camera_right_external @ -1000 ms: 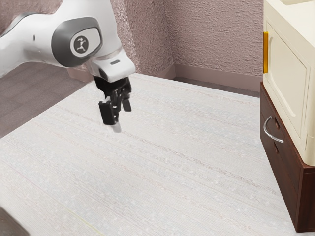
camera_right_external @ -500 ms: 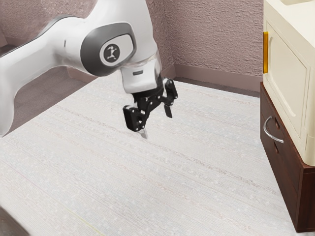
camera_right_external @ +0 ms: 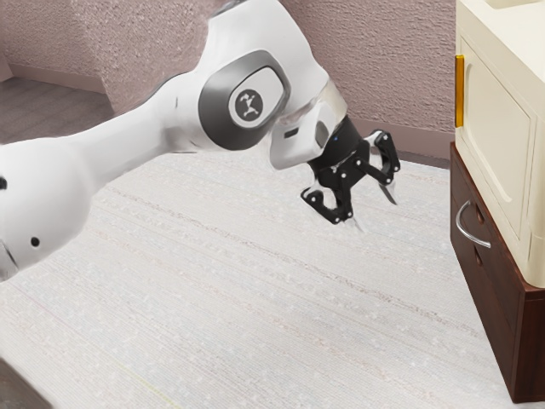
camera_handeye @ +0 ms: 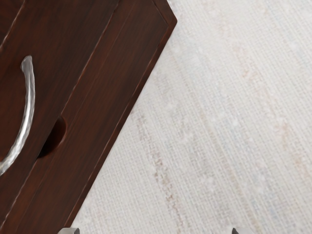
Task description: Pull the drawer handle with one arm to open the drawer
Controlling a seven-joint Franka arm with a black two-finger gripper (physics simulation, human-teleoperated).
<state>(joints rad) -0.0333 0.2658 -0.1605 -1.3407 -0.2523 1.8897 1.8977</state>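
Fingers (camera_right_external: 343, 207) of the gripper (camera_right_external: 373, 210): spread, well apart from the silver handle (camera_right_external: 461, 228), which curves across the drawer front (camera_right_external: 492, 294) toward the exterior view's right. Align the fingers to straddle it before you close them. Grip near the middle, then draw squarely outward; an angled pull could slip.

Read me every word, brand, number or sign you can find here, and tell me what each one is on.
No word, brand name or number can be read.
One sign, with no legible letters: a pale emblem on a dark disc, on the side of the white arm.
I see no lettering on the cream cabinet or the dark wooden drawer unit.
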